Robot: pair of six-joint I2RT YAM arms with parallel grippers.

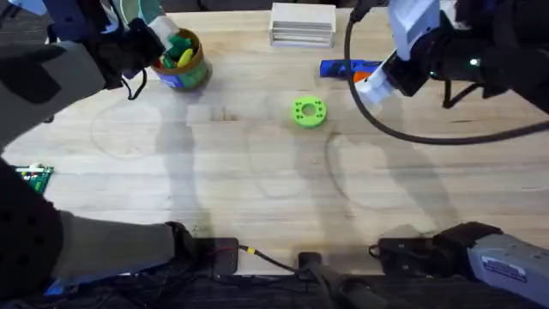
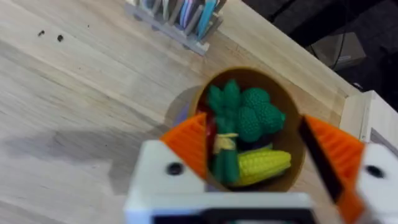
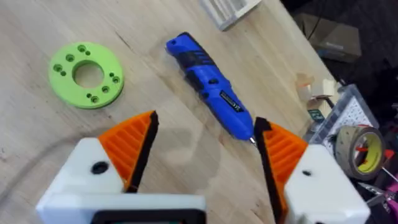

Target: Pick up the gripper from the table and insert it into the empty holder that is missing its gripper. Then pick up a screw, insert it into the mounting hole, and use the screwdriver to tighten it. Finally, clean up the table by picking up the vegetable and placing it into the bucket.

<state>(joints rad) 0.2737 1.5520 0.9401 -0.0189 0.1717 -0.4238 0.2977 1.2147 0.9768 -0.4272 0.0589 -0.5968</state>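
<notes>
Left gripper [image 2: 258, 158], jaws spread and empty, hangs directly above the bucket [image 2: 297, 171] where the vegetable [image 2: 245, 115] lies beside toy corn [image 2: 264, 165]; right gripper [image 3: 205, 149], jaws spread, sits nearer the screwdriver [image 3: 208, 87], whose tip points toward it.

Bucket [image 1: 181, 60] near tabletop's far left edge, mouth crowded with toy vegetables, left gripper [image 2: 261, 162] spread directly over it. Green ring [image 1: 309, 112] mid-table. Screwdriver [image 1: 347, 68] lies far right. Near half bare wood.
</notes>
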